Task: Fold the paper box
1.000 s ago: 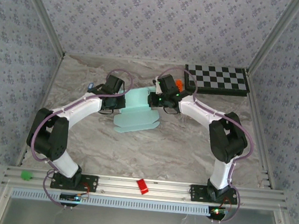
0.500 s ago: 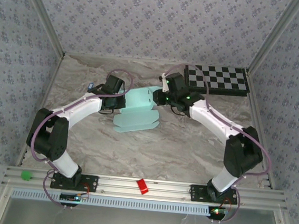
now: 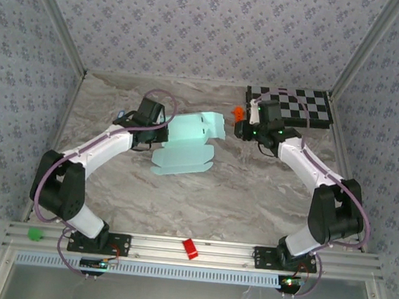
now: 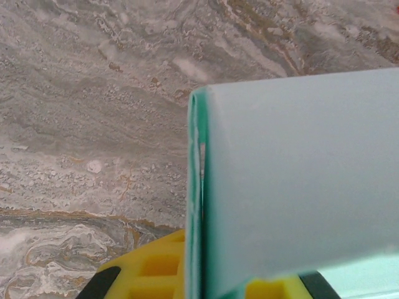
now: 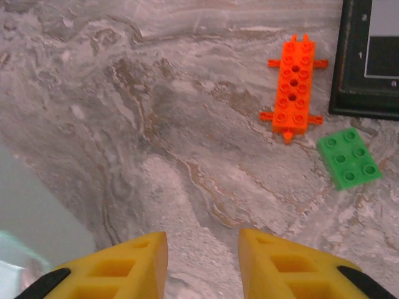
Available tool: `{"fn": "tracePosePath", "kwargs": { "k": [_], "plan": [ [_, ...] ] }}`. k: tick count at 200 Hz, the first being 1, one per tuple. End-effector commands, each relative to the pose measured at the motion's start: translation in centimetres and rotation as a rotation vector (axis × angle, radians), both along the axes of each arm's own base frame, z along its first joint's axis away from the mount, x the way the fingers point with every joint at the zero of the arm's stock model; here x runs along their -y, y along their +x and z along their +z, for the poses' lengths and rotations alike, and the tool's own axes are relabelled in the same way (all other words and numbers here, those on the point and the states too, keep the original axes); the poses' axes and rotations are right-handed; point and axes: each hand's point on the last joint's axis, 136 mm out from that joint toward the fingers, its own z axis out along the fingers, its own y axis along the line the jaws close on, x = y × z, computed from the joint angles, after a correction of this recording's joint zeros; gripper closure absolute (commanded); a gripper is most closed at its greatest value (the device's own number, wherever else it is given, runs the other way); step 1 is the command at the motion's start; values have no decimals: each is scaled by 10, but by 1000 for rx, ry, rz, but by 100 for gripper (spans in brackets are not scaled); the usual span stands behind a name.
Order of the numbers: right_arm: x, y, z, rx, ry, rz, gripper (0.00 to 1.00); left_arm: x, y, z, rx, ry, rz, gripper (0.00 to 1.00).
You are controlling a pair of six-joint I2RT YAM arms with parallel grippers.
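1. The left gripper is pinched on the left edge of the paper box.
2. The paper box lies mid-table, one panel raised.
3. The right gripper stands spread and empty, right of the box, apart from it.

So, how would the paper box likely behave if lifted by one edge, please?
Probably floppy: the paper box is thin flat card with loose flaps. Likely very light, so a push would slide it across the table. The left claw pinches a doubled edge, which should be stiffer.
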Motion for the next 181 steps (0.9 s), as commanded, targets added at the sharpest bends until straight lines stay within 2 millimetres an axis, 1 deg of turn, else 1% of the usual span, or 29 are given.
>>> {"fn": "tracePosePath", "kwargs": {
  "k": [1,22,47,72,106,134,181],
  "plan": [
    [-15,-2,-1,32,19,132,63,9,1,17,47,-39,-41,100],
    [-28,-3,-4,51,32,207,63,11,1,17,46,-47,-46,100],
    [-37,1,-1,94,41,247,63,11,0,17,46,-49,-46,100],
    [-48,1,3,136,40,308,63,11,0,16,42,-48,-47,100],
    [-70,-9,7,153,60,421,63,11,1,14,37,-49,-42,100],
    [-80,-15,5,144,73,466,62,12,1,13,31,-50,-40,100],
    [-97,-25,8,142,103,534,61,13,1,12,27,-55,-42,100]
  ]
}}
